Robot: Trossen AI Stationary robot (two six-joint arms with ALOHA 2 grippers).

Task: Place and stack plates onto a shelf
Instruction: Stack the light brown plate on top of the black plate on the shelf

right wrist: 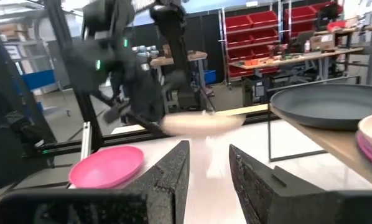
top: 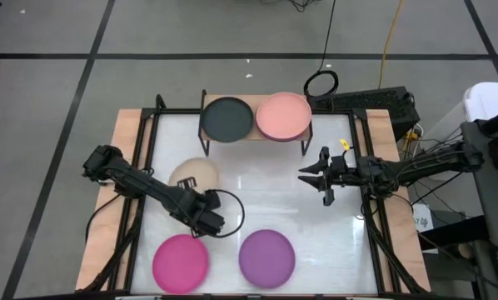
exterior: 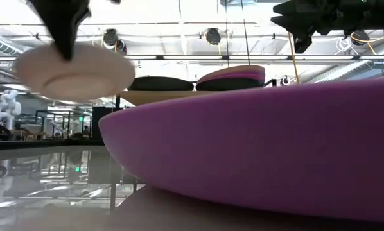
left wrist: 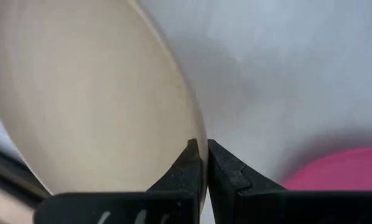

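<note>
The beige plate (top: 192,171) is lifted over the table's middle left, held by my left gripper (top: 201,198), which is shut on it. In the low view the beige plate (exterior: 73,72) hangs level in the air. My right gripper (top: 316,177) hovers open to the right of centre, touching nothing; its fingers (right wrist: 209,155) point toward the table's left. The shelf (top: 256,135) stands at the far edge and bears a dark plate (top: 226,118) and a stack topped by a peach plate (top: 283,116). A magenta plate (top: 181,262) and a purple plate (top: 266,258) lie flat near the near edge. My left gripper pinches the beige plate's rim (left wrist: 197,134) between its two fingers, one inside the rim and one outside. The fingers (exterior: 65,38) come from above, pointing down. The plate is lifted clear of the table and stays about level.
Black metal rails and wooden strips run along the table's left and right sides (top: 129,167). The purple plate (exterior: 262,154) fills the low view's foreground. A bare white stretch of table (top: 266,196) lies between the shelf and the near plates. Cables and equipment sit beyond the right edge.
</note>
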